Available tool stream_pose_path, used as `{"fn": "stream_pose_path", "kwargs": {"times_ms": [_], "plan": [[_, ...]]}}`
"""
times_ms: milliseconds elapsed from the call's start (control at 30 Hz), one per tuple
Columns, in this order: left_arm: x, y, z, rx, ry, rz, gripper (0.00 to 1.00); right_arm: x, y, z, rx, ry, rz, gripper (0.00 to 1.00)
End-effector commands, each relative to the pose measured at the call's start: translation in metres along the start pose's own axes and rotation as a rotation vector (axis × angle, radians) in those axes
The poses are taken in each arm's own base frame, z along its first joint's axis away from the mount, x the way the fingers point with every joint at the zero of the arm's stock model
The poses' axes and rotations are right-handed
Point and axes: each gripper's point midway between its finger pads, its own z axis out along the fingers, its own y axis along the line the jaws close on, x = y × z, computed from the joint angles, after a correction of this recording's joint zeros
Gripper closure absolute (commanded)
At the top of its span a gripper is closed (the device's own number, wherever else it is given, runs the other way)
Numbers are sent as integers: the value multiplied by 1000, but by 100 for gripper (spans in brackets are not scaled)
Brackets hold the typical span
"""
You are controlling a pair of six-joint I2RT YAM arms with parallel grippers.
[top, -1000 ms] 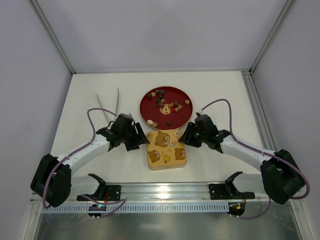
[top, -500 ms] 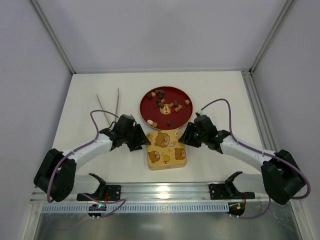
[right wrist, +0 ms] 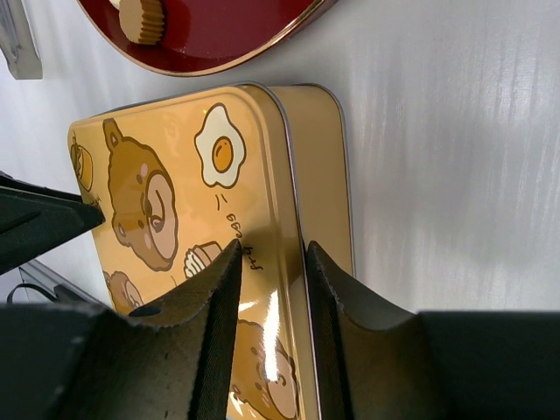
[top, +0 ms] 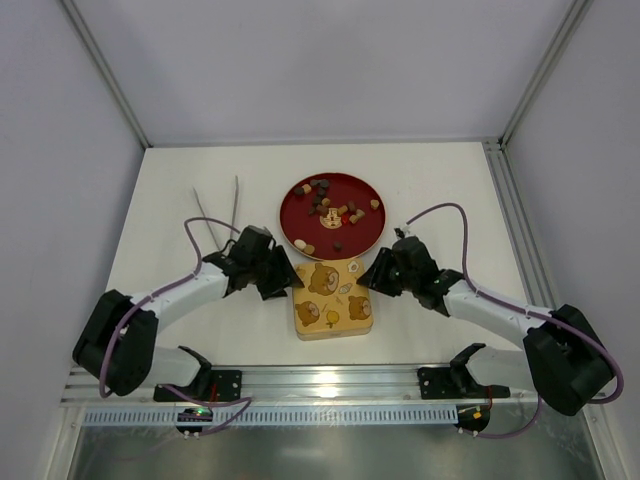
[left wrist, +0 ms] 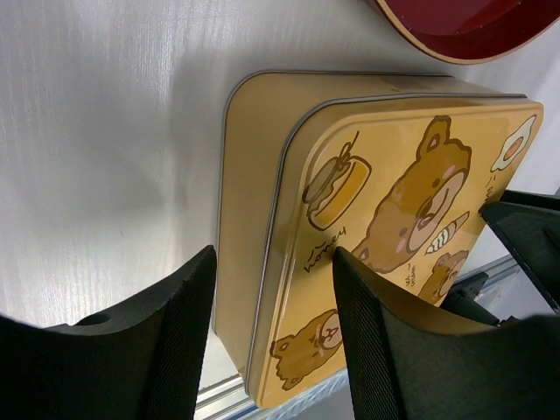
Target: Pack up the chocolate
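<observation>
The chocolate (top: 331,209) lies as several small brown, tan and cream pieces on the round red plate (top: 287,222); one tan piece (right wrist: 140,17) shows in the right wrist view. In front of the plate stands a yellow bear-print tin (top: 333,300) with its lid on. My left gripper (top: 286,279) sits at the tin's left edge, open, its jaws astride the lid's rim (left wrist: 273,254). My right gripper (top: 371,279) is at the tin's right edge, its jaws a narrow gap apart over that rim (right wrist: 273,247), one finger above the lid and the other beside the wall.
Metal tweezers (top: 234,203) lie on the white table left of the plate. The plate's rim (left wrist: 472,31) nearly touches the tin's far side. Grey walls close in the table at the back and both sides, and a rail runs along the near edge.
My left gripper has moved only slightly at the tin's left edge and narrowed somewhat. The right gripper's jaws have narrowed over the tin's right edge. Tin and plate have not moved.
</observation>
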Motion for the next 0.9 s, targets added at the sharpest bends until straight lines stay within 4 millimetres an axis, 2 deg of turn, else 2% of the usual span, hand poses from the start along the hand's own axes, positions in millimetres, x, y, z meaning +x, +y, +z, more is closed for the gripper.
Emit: {"fn": "stream_pose_path", "kwargs": {"times_ms": [0,300,533,733,833,867], "plan": [[12,36,9,-153,43,4,45,25,-33,1,104,70,-5,65],[14,43,13,-181,57,4,43,37,-41,-9,97,76,8,68],[6,31,17,-173,63,22,43,41,-37,-17,82,68,-7,68],[3,28,19,-174,67,35,43,41,-33,-20,74,64,-16,69],[-1,22,17,-160,61,53,43,34,-34,-23,94,42,-35,64],[-2,22,14,-169,60,60,43,25,-27,-25,87,22,-43,62]]}}
